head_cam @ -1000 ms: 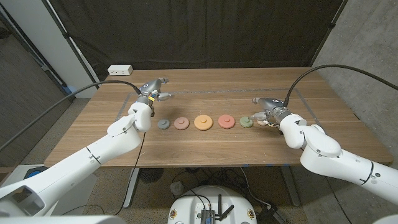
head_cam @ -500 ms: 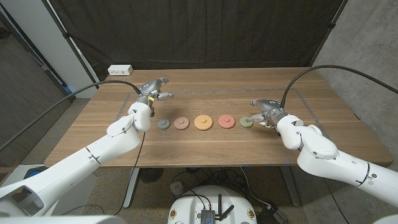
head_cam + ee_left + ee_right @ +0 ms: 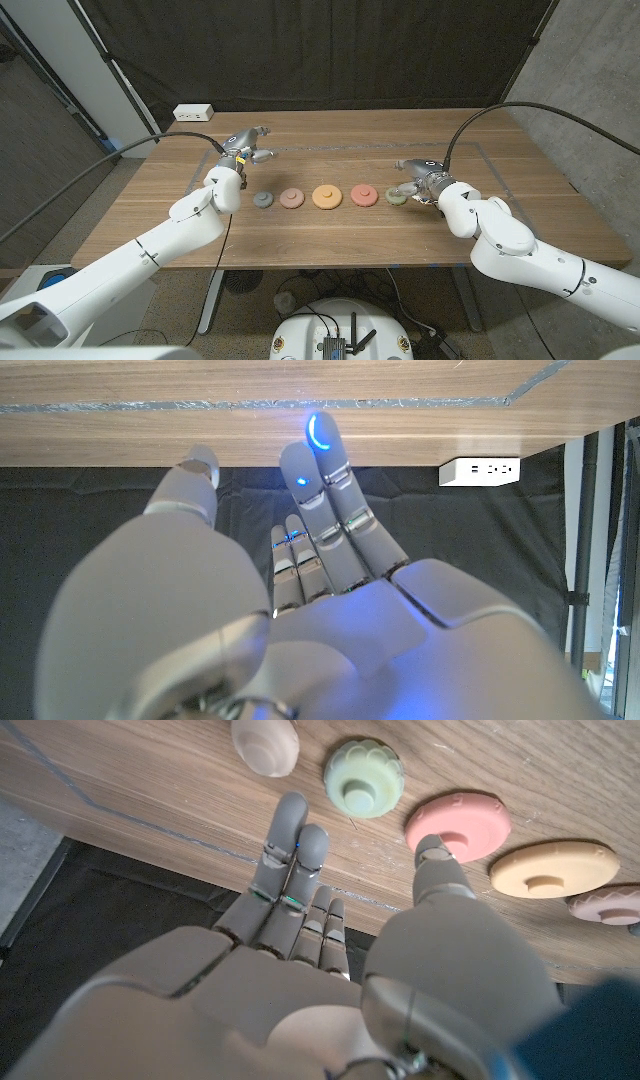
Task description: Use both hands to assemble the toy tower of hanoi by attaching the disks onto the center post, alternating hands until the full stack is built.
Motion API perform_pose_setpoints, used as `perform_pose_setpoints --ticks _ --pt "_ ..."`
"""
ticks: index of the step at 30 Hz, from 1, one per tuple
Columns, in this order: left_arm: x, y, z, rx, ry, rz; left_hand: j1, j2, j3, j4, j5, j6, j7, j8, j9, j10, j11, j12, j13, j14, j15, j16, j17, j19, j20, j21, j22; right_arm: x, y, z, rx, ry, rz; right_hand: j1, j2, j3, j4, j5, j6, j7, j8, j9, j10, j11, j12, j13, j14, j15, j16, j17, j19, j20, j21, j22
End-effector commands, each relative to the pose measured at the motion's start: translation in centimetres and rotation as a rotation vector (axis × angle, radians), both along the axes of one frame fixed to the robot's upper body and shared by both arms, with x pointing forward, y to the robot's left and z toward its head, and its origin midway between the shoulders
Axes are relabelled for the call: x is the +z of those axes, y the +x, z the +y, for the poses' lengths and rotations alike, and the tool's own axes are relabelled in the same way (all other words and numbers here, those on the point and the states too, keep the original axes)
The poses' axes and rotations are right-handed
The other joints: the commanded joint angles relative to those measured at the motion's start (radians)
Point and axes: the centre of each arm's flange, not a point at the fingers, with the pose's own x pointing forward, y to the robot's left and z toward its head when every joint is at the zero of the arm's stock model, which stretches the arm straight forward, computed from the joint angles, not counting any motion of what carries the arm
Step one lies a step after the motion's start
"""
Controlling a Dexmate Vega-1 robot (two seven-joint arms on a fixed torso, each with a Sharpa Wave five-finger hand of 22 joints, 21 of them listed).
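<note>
The green disk (image 3: 396,196) lies just beside the right robot hand (image 3: 416,180).

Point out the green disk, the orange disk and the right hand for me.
green disk (image 3: 364,779): right wrist view, on its raised centre knob.
orange disk (image 3: 327,196): head view, on its top face, at the middle.
right hand (image 3: 417,181): head view, on the middle of the hand, beside the green disk.
</note>
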Motion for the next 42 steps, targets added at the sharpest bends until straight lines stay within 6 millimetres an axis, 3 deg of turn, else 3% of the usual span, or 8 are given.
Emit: perform_pose_setpoints --ticks 1,24,42 --pt "-0.4 -0.3 0.2 -0.015 -0.002 0.007 -0.001 0.008 -0.006 0.000 0.009 0.011 -0.003 -0.004 0.005 0.010 -0.002 0.000 0.004 0.007 -0.066 0.006 0.002 -0.002 -0.097 0.008 0.001 0.0 0.0 2.4 0.022 -0.039 0.017 0.000 0.008 -0.004 -0.003 -0.001 -0.003 0.002 -0.003 0.003 -0.004 0.009 -0.001 0.002 -0.007 -0.132 0.007 -0.001 -0.004 -0.135 0.006 0.001" --pt "-1.0 -1.4 1.2 -0.016 -0.007 -0.016 -0.001 0.012 -0.012 -0.001 0.011 0.018 -0.002 -0.006 0.006 0.020 -0.003 -0.003 0.005 0.009 -0.066 0.018 -0.001 -0.007 -0.097 0.024 -0.015 0.1 0.4 5.2 0.015 -0.057 0.028 -0.003 0.008 -0.010 -0.001 -0.003 -0.017 0.008 -0.006 -0.001 -0.017 0.019 -0.004 -0.002 -0.016 -0.132 0.013 -0.011 -0.014 -0.132 0.009 -0.006" --pt "-0.9 -0.7 1.8 -0.030 -0.007 -0.009 0.001 0.017 -0.014 -0.001 0.013 0.023 -0.001 -0.007 0.006 0.026 -0.006 -0.004 0.008 0.007 -0.066 0.023 -0.007 -0.008 -0.097 0.037 -0.027 0.1 1.2 7.0 -0.010 -0.047 0.063 -0.008 0.008 -0.014 0.001 -0.004 -0.023 0.014 -0.007 -0.004 -0.029 0.029 -0.005 -0.006 -0.019 -0.132 0.020 -0.016 -0.017 -0.128 0.011 -0.012"
